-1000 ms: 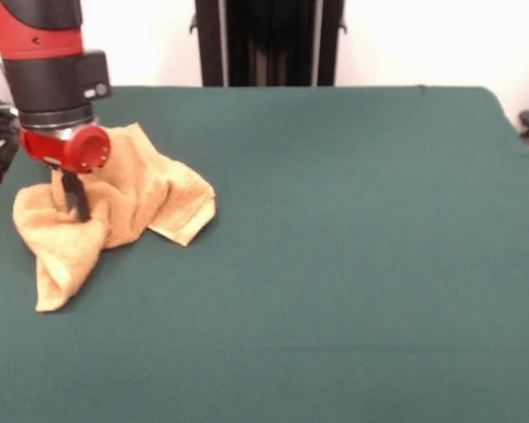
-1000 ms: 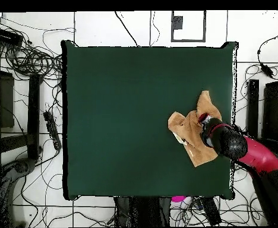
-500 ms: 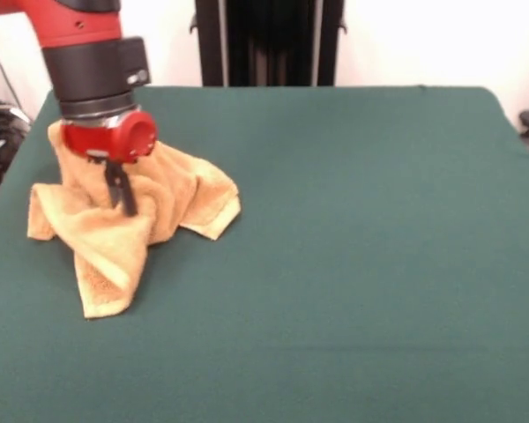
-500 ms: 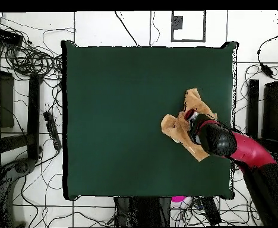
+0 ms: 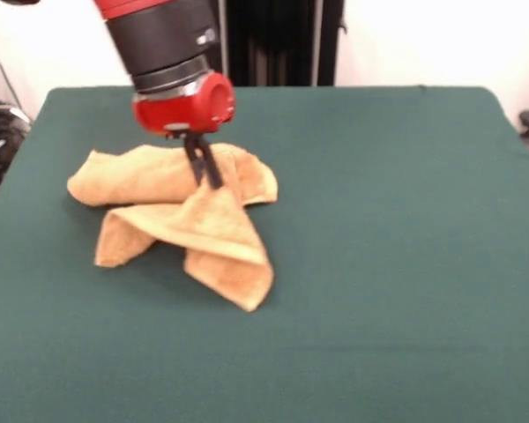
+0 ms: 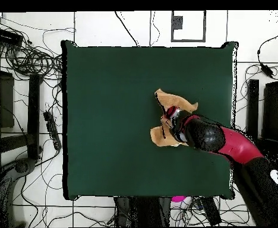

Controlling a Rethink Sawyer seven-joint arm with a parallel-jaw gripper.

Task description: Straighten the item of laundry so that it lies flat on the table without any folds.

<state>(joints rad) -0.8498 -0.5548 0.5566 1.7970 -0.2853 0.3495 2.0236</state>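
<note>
Your towel (image 5: pixel 189 211) lay bunched in folds on the desk (image 5: pixel 379 247), left of centre in the front view, with one flap drooping toward the camera and another trailing off to the left. The pincer (image 5: pixel 204 172) was pressed together on a fold at the towel's peak, holding it raised beneath the red and black arm (image 5: pixel 172 62).
</note>
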